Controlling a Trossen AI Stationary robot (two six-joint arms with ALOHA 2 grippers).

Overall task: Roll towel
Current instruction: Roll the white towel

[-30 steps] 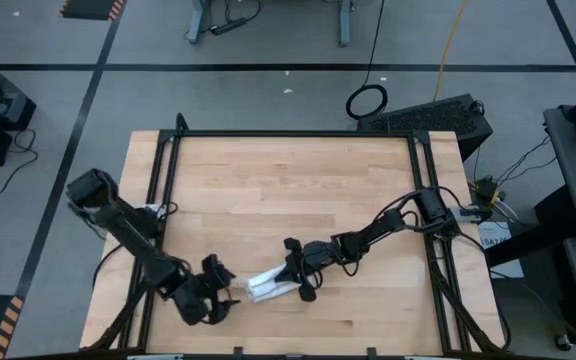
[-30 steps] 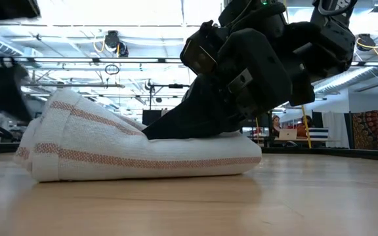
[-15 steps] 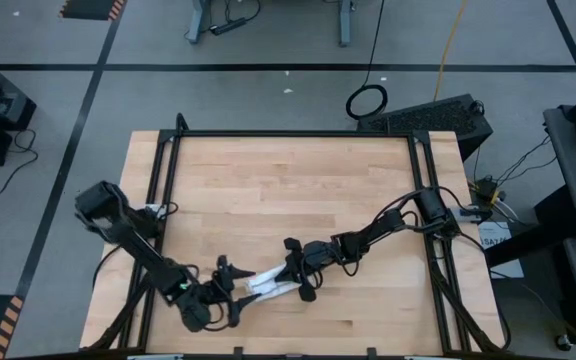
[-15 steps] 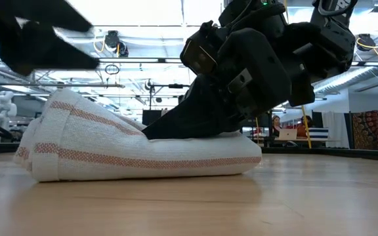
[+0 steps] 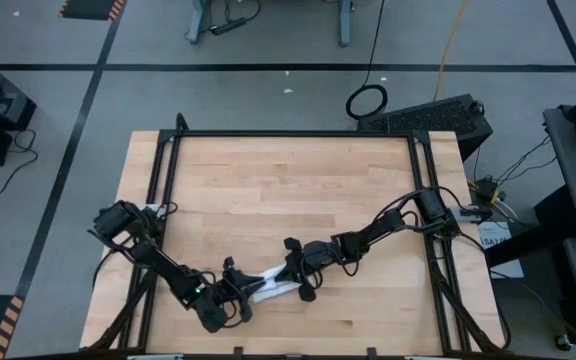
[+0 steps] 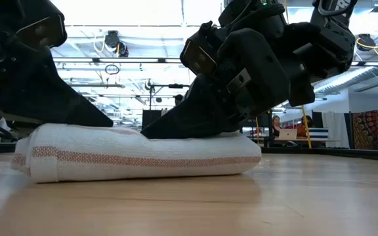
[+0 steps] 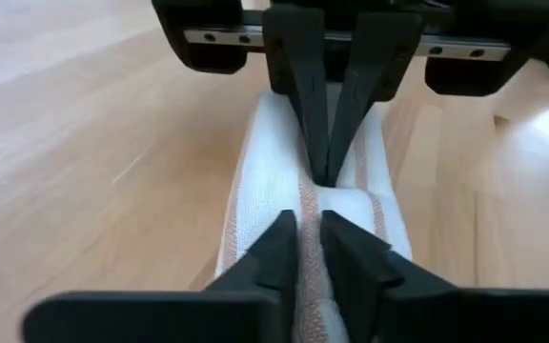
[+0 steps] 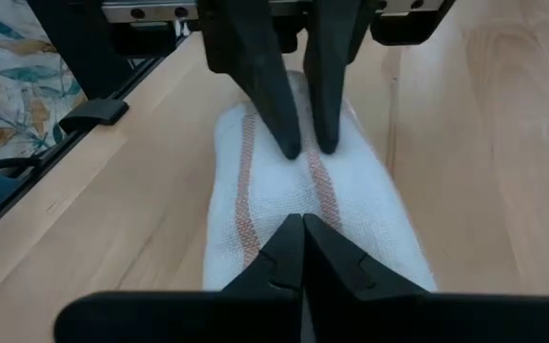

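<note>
Pressing down from both ends, the two arms pin the towel [image 5: 268, 285], which lies as a short flattened bundle on the wooden surface [image 5: 288, 190] near its front edge, between them. The left claw [image 7: 310, 243] sits on one end with its fingers nearly together, only a sliver of gap over the reddish stripe; the right claw [image 8: 302, 250] bears on the other end with its fingers clenched tip to tip. Held this way, the bundle probably cannot spring open or slide while the roll is tightened or finished, and the low view shows it squashed fairly flat under both.

Whether either claw actually pinches cloth or merely rests on top is hard to say, since each wrist view looks along the fingers and hides the contact beneath them. From above, the dark arms cover most of the towel, so its wound end and any tag stay out of sight.
</note>
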